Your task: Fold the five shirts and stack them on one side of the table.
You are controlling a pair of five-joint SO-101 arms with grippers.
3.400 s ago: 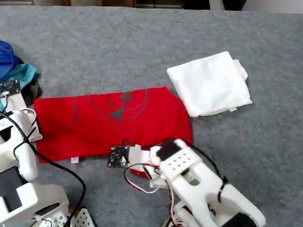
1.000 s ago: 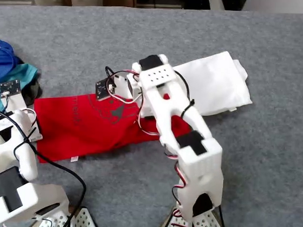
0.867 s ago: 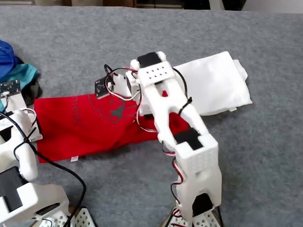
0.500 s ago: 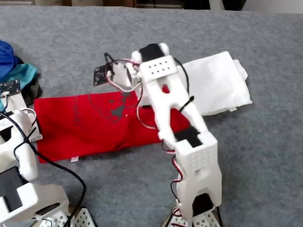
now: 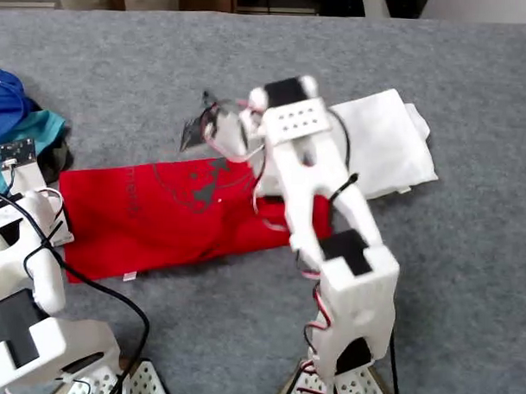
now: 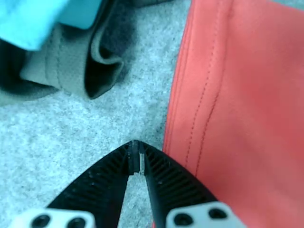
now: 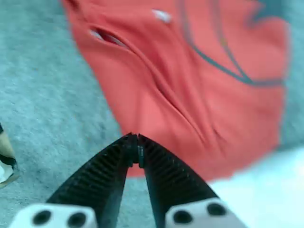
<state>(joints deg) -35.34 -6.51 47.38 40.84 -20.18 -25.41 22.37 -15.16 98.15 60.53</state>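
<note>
Well, the right tool (image 7: 137, 153) hangs closed above the red shirt (image 7: 190, 85).

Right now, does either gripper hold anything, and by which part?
Nothing is held: the left gripper and the right gripper are both shut and empty.
</note>
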